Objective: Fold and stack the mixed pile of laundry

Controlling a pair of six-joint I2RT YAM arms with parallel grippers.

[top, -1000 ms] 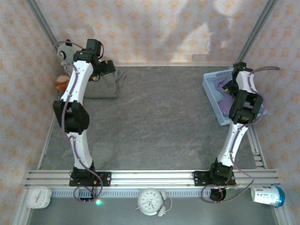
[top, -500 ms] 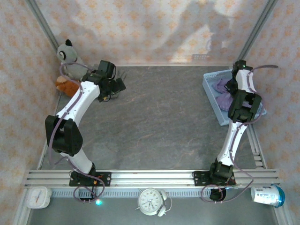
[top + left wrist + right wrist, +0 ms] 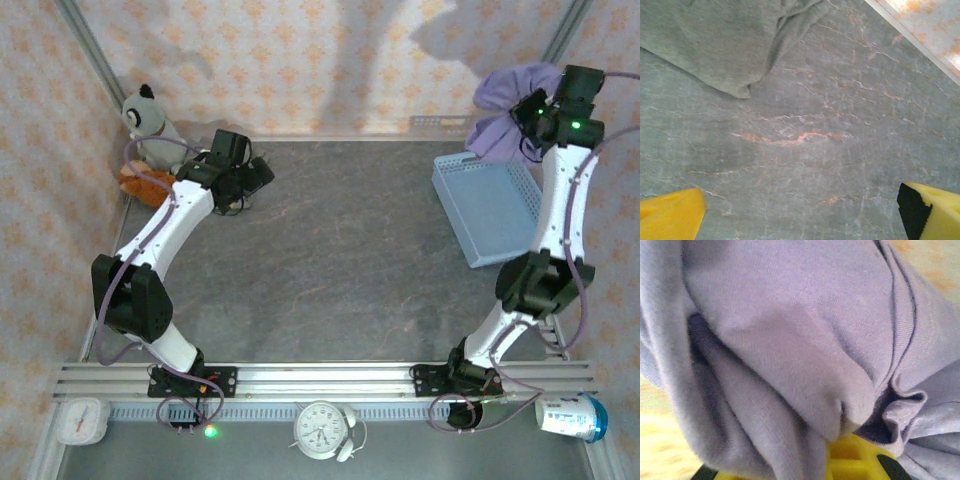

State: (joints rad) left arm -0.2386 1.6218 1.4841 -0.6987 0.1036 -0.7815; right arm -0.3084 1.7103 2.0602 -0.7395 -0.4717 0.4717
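**Figure. Lavender garment raised from the basket; left arm waiting by the taupe garment.**

The right gripper is clamped on the lavender garment. The garment is held bunched and high against the back wall, above the far end of the light blue basket. This height is judged to be chosen so that the long cloth hangs free of the basket rim before being laid on the table. In the right wrist view, gathered folds are draped over a yellow finger.

The left gripper is poised well above the table, jaws spread wide with nothing between them. The taupe garment lies rumpled just ahead of it, near the back left corner. From above it is largely hidden by the left arm, so its degree of folding cannot be told.

A grey plush toy and an orange plush toy are crowded beside that corner and might be brushed. The basket lies under the hanging cloth, where a trailing hem could snag.
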